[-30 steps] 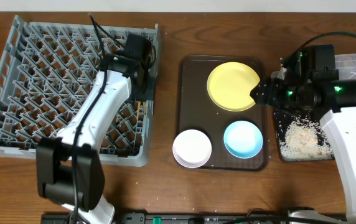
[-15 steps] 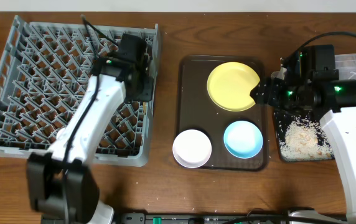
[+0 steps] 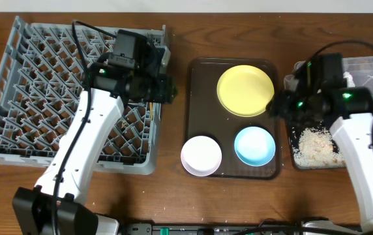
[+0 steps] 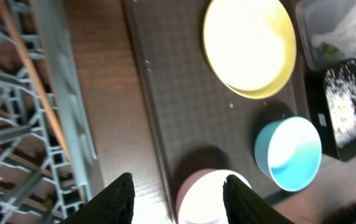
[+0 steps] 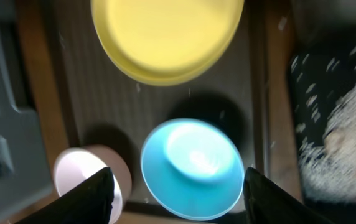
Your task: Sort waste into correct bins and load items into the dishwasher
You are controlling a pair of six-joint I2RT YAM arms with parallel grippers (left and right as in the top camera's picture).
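The yellow plate [image 3: 245,90], light blue bowl [image 3: 254,145] and white bowl [image 3: 201,155] sit on the brown serving tray [image 3: 194,104]. The grey dish rack [image 3: 36,98] is at the left. My left gripper [image 3: 168,88] is open and empty over the rack's right edge; its wrist view [image 4: 178,196] looks down on the white bowl [image 4: 212,199]. My right gripper [image 3: 274,104] is open and empty at the serving tray's right edge, by the yellow plate. Rice scraps [image 3: 313,145] lie in the black tray [image 3: 297,160]. The clear tub [image 3: 369,68] holds the napkin [image 4: 352,28]. The white cup is out of view.
A wooden chopstick [image 4: 38,93] lies across the rack's pegs. A strip of bare wooden table [image 3: 173,150] separates the rack from the serving tray. The black tray and clear tub stand close against the serving tray's right side.
My left arm has swung right, from over the rack to its right edge facing the serving tray. My right gripper has shifted slightly down along the tray's right edge.
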